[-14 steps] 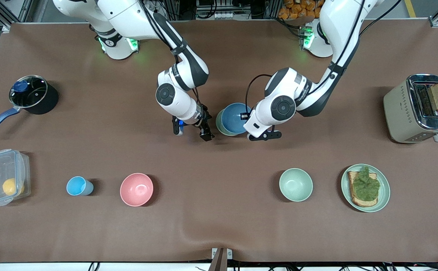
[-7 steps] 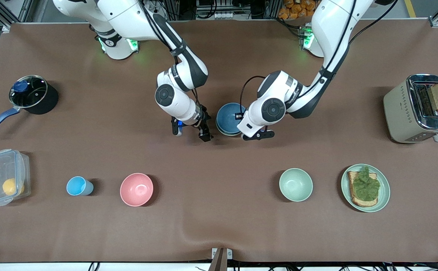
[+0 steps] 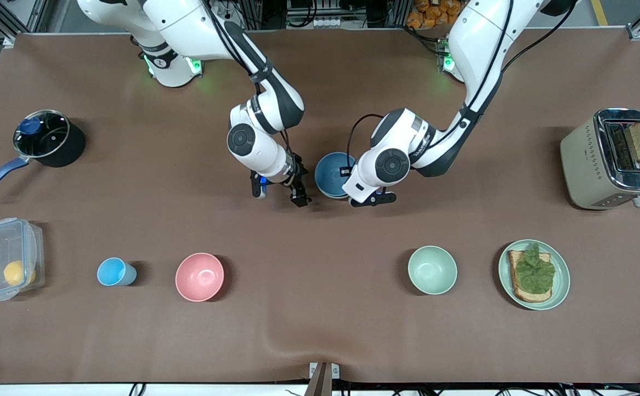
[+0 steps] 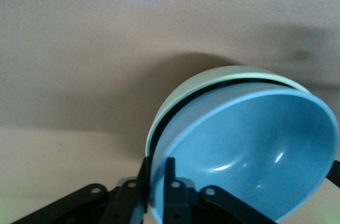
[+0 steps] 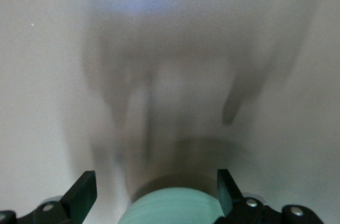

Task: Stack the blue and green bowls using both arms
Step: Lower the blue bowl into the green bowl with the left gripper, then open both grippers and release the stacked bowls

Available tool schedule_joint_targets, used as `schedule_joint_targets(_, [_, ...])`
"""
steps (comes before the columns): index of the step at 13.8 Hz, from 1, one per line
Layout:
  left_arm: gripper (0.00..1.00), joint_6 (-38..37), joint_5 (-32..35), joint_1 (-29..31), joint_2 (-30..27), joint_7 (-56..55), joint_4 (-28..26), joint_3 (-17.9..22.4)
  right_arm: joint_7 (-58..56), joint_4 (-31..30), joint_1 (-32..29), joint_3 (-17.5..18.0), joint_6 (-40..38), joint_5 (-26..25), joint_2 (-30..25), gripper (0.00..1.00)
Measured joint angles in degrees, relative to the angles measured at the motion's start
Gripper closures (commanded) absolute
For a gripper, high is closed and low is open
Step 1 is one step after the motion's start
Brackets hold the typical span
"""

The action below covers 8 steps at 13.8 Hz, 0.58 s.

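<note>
Front view is showing 4 bowls on the brown table (image 3: 320,341): the blue bowl (image 3: 331,172) at the centre of the frame, nested in the green bowl (image 4: 212,82), whose rim is peeking out from under it in the left wrist view, plus 1 pink bowl (image 3: 199,276) at lower left of centre and 1 mint bowl (image 3: 432,269) at lower right of centre. Also sitting there are 1 light-blue cup (image 3: 114,271) at lower left, 1 plate with toast (image 3: 534,274) at lower right, 1 toaster (image 3: 611,158) at the right edge, 1 saucepan (image 3: 45,139) at the left edge and 1 clear lidded box (image 3: 5,258) at lower left.

2 arms are reaching down from the top of the frame toward the centre. The left arm is bending sharply at the elbow, its wrist hanging over the stacked pair; the left gripper (image 4: 157,179) is pinching the blue bowl's rim, 1 finger inside and 1 outside. The blue bowl is sitting slightly tilted in the green bowl, a dark gap showing between the 2 rims.

The right arm is angling in from the upper left, and the right gripper (image 3: 279,191) is hovering low beside the stack, toward the right arm's end of the table. Its fingers (image 5: 82,192) are spread wide, gripping nothing.
</note>
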Motion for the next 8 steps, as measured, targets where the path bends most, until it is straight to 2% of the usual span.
schedule_joint_targets(5, [0.0,-1.1,4.0,0.0,-0.2,-1.1,1.4,0.0,0.0,0.0,0.4,0.1,0.5,0.0,0.0,0.0])
schedule_joint_targets(8, [0.0,-9.0,4.2,0.9,-2.0,-1.1,6.1,0.5,-0.6,0.0,0.4,0.0,0.5,0.0,0.1,0.0])
